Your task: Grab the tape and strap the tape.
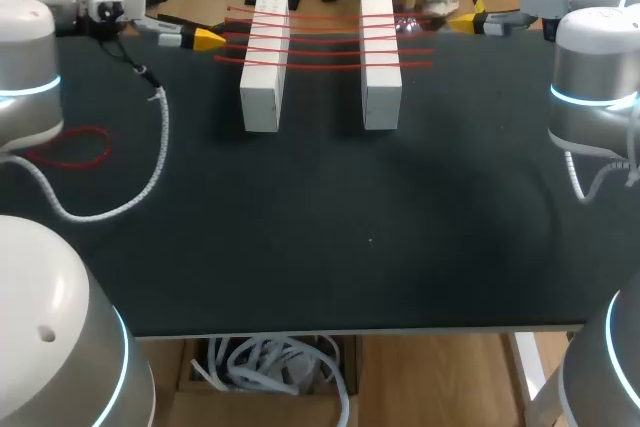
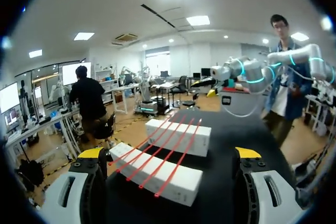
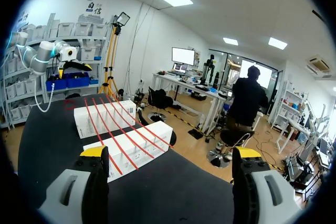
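Our left gripper (image 2: 169,153) and right gripper (image 3: 170,151) both gape empty; going for the red tape loop (image 1: 70,147), we may snag strips (image 1: 330,44) stretched over the white blocks (image 1: 265,87).

Left end effector (image 2: 169,153): own wrist view; both fingers are cut off by the lower edge below their housings.
Right end effector (image 3: 170,152): own wrist view; likewise cut off below.
Nearest white block (image 3: 134,148): one end is hidden behind a finger of the right end effector.
Red loop (image 1: 72,147): head view; one side is hidden behind the left arm (image 1: 25,77); material cannot be told.
Red strips (image 1: 330,44): the rear ones' ends toward the right arm (image 1: 598,82) are blurred.
Table (image 1: 330,247): both near corners are covered by the arms' bases.
White cable (image 1: 155,162): its near end passes out of the picture at the left edge.
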`<state>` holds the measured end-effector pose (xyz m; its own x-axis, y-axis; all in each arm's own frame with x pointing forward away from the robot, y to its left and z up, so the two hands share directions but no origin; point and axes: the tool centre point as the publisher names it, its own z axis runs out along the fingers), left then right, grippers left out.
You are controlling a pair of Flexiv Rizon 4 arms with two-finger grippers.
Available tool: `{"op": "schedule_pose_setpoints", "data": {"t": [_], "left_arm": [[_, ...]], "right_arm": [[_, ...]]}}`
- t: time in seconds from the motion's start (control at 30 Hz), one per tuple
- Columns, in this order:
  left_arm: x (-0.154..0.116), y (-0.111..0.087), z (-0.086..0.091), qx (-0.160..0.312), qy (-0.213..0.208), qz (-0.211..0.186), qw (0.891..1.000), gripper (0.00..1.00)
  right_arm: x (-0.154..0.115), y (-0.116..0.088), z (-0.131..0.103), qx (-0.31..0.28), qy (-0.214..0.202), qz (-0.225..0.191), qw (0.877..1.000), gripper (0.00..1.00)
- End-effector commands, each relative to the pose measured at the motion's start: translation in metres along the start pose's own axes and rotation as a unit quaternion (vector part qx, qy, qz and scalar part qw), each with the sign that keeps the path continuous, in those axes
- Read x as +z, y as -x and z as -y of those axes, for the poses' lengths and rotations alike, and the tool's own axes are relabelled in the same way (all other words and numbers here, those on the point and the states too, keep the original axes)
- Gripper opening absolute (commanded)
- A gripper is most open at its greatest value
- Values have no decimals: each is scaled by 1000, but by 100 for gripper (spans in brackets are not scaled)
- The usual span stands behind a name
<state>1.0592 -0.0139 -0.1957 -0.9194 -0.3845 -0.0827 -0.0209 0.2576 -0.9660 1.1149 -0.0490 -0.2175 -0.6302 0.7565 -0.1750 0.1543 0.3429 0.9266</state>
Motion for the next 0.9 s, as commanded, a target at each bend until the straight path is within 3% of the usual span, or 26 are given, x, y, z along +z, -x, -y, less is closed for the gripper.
{"op": "schedule_pose_setpoints", "data": {"t": [0.03, 0.27, 0.4, 0.57, 0.73, 0.77, 0.8, 0.83, 0.9], "left_arm": [[-6, 5, -6, 44, -26, -75, 996, 100], [-6, 5, -6, 44, -26, -75, 996, 100], [2, 8, -8, 65, -25, -129, 989, 100], [9, 10, -16, 91, -40, -151, 983, 100], [13, 10, -29, 73, -20, -166, 983, 100], [14, 10, -31, 73, -20, -166, 983, 92], [14, 9, -34, 65, -15, -167, 984, 77], [14, 9, -36, 66, -16, -168, 984, 55], [15, 9, -40, 68, -14, -170, 983, 40]], "right_arm": [[-1, 0, 0, 0, -1, -1, 1000, 100], [-1, 0, 0, 0, -1, -1, 1000, 100], [-1, 0, 0, 0, -1, -1, 1000, 100], [-1, 0, 0, 0, -1, -1, 1000, 100], [-1, 0, 0, 0, -1, -1, 1000, 100], [-1, 0, 0, 0, -1, -1, 1000, 100], [-1, 0, 0, 0, -1, -1, 1000, 100], [-1, 0, 0, 0, -1, -1, 1000, 100], [-1, 0, 0, 0, -1, -1, 1000, 100]]}}
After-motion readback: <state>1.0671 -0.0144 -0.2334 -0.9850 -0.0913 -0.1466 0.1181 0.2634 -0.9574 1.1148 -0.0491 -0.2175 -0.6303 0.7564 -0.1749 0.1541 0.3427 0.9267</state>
